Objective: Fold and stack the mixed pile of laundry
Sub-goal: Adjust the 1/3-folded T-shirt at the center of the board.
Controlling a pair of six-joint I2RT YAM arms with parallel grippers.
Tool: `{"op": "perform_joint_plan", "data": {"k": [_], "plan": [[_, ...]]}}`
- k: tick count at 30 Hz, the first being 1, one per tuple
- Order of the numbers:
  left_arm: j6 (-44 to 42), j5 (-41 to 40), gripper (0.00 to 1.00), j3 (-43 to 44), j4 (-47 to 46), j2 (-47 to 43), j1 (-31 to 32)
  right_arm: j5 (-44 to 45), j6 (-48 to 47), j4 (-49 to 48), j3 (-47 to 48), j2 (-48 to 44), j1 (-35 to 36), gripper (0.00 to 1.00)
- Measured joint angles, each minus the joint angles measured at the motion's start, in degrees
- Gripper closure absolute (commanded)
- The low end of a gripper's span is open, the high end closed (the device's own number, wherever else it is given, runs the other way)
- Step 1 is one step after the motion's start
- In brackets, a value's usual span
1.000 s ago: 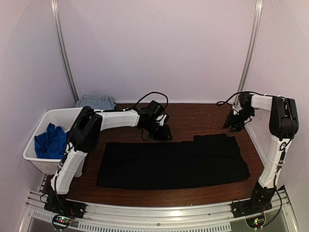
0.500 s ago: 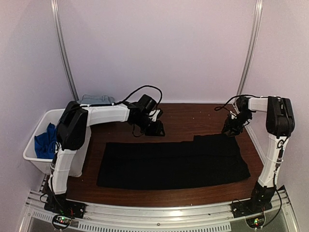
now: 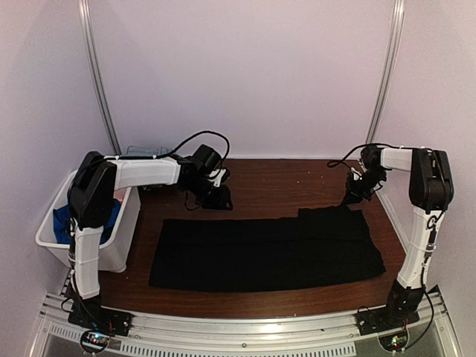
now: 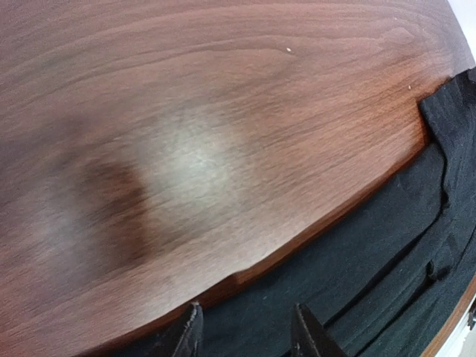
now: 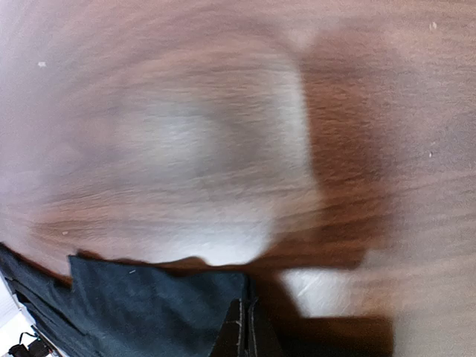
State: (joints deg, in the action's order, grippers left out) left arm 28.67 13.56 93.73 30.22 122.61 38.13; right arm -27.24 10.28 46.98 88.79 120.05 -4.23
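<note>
The cloth point(image 3: 268, 249) lay spread flat on the table point(image 3: 290, 178); its long axis ran left to right, and its far edge stepped outward along the right part. The left gripper point(image 3: 217, 198) hung just beyond that far edge, toward the cloth's left end; its fingers point(image 4: 190, 331) stood apart with nothing between them, and the cloth's edge showed just beneath the tips. The right gripper point(image 3: 354, 195) sat at the cloth's far right corner with its fingers point(image 5: 236, 331) pressed together; the tips met right at the hem, so you could not tell whether cloth was pinched between them.

You should have judged the coming move as a fold across the short axis, far edge drawn over toward the near edge; each arm was nearer its own end of that edge. The left gripper would have had to come down onto the edge before it could close; you needed to confirm the right corner was truly caught.

Off the cloth's left end stood the bin point(image 3: 52, 238), holding blue fabric point(image 3: 61, 214).

No brand, label or writing was readable in any view.
</note>
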Motion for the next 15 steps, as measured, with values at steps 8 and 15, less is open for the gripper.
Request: {"op": "perform_joint_plan", "data": {"k": [8,15], "plan": [[-2.69,-2.16,0.58,-5.03,1.29,-6.21,-2.12,-3.78,0.68,0.52,-9.29,-18.58,2.49,1.0],[-3.5,-3.45,0.58,-10.05,1.42,-10.43,-2.47,-5.11,2.14,3.23,-25.94,-33.24,4.31,1.0]]}}
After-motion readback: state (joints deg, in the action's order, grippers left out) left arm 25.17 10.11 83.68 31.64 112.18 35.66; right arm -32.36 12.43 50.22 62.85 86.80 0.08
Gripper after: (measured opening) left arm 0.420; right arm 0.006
